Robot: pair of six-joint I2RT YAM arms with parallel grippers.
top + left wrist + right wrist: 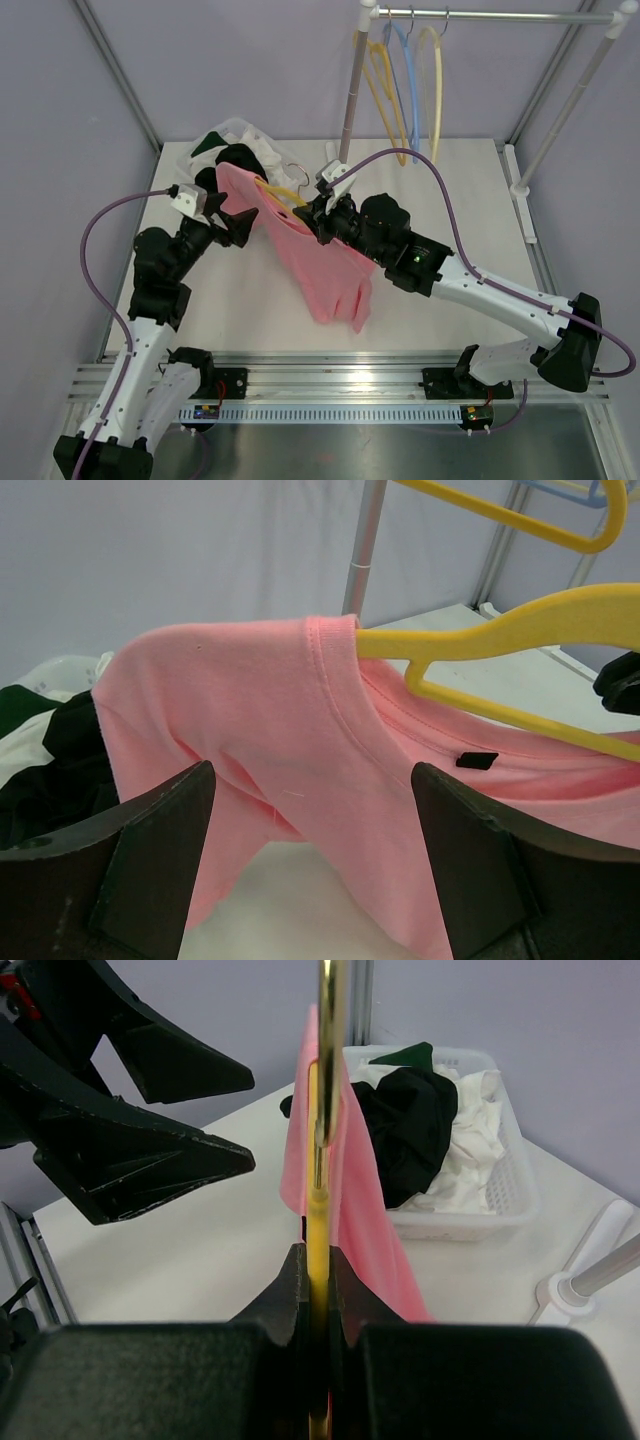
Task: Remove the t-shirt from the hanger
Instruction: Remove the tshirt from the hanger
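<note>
A pink t-shirt [322,268] hangs on a yellow hanger [281,191] held above the table, its hem trailing down to the tabletop. My right gripper [312,216] is shut on the hanger; in the right wrist view the yellow bar [325,1110] runs straight between the pinched jaws [320,1270], with the t-shirt [355,1190] draped just behind. My left gripper [246,222] stands open at the shirt's shoulder. In the left wrist view the pink fabric [260,710] lies just beyond the wide-apart fingers [170,830], untouched, and the hanger [500,630] pokes out of the collar.
A white basket [232,130] of black and white clothes sits at the back left, close behind the shirt. A clothes rack [352,90] stands at the back with yellow and blue hangers [405,90] on its rail.
</note>
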